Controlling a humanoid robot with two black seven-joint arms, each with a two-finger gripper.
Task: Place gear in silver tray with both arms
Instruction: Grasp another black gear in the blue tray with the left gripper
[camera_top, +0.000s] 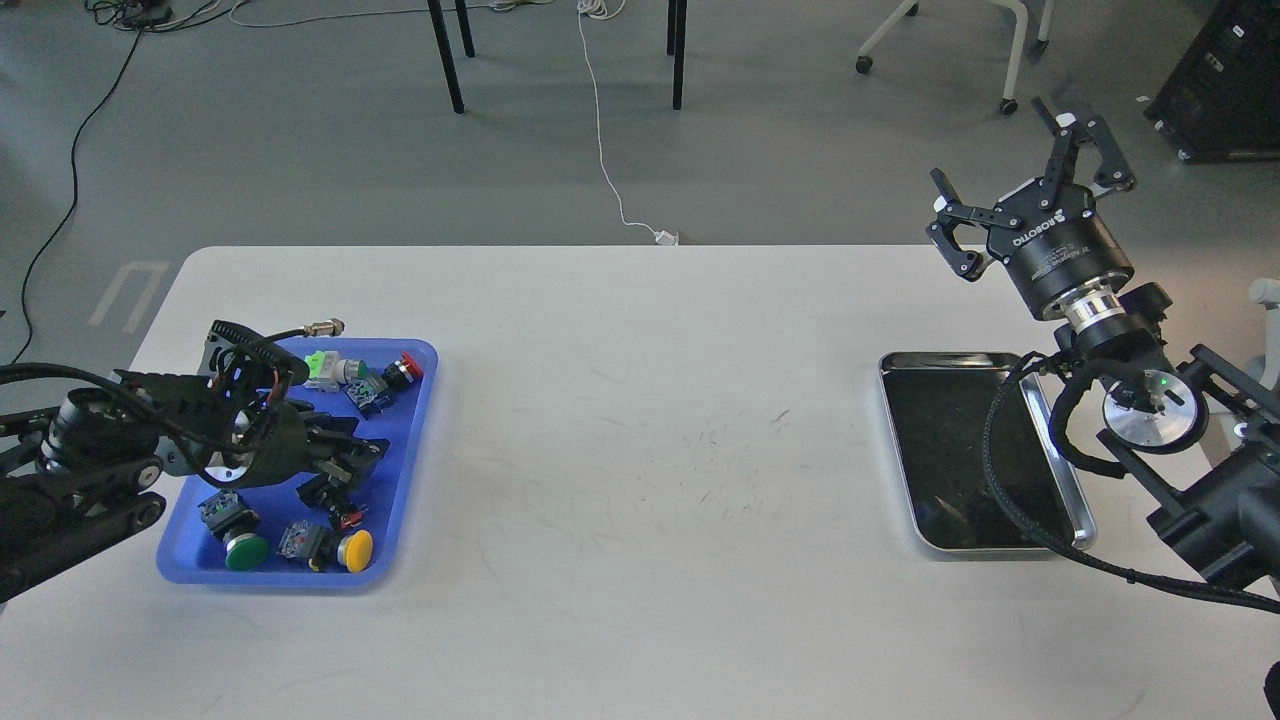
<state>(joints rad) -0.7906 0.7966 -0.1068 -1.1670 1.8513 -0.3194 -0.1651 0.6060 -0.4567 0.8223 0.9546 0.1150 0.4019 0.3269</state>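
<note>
The pick-up step was judged under way: the left gripper (345, 470), its opening indiscernible, was lowered into the blue plastic tray (420, 400) among push-button parts; the right gripper (1030, 170) was held wide open, empty, beyond the empty shiny silver tray (985, 548); a secure grasp was called for next

Two trays, one blue (410, 450) and one silver (905, 440); two arms; several push-button parts.

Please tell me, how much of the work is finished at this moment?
Nothing looks delivered: the silver tray shows no part inside. In hand: the left hand is low in the blue tray among the push buttons. Left: lift one, carry across; the right hand is open, raised.
</note>
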